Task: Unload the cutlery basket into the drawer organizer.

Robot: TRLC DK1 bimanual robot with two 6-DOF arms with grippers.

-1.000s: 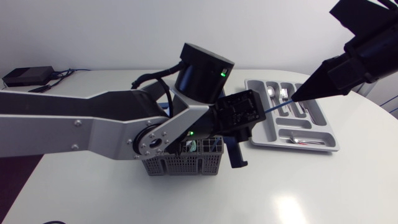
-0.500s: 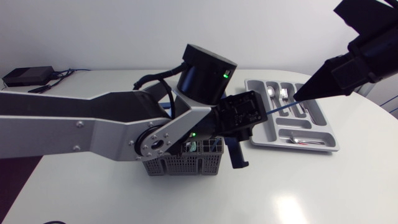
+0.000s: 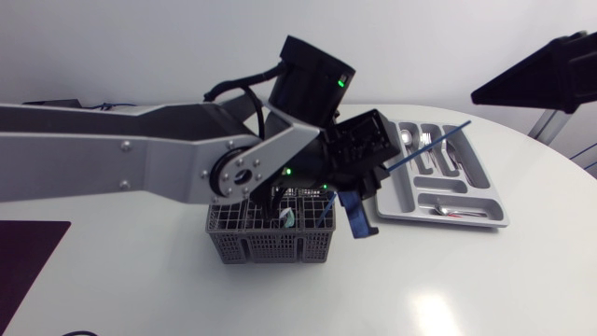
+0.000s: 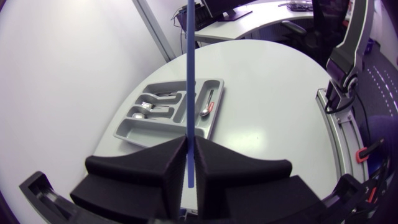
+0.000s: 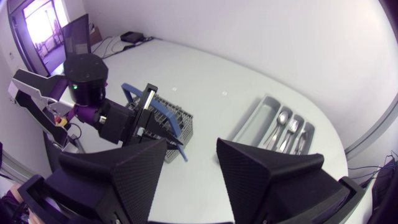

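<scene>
Left claw (image 4: 190, 149) tight on slim blue rod (image 4: 190, 74); right claw (image 5: 191, 149) wide, empty.

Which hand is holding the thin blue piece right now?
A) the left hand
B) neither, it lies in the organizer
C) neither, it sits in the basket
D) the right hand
A: the left wrist view shows the thin blue piece pinched between the fingers of the left hand, while the right hand is open and holds nothing.
</scene>
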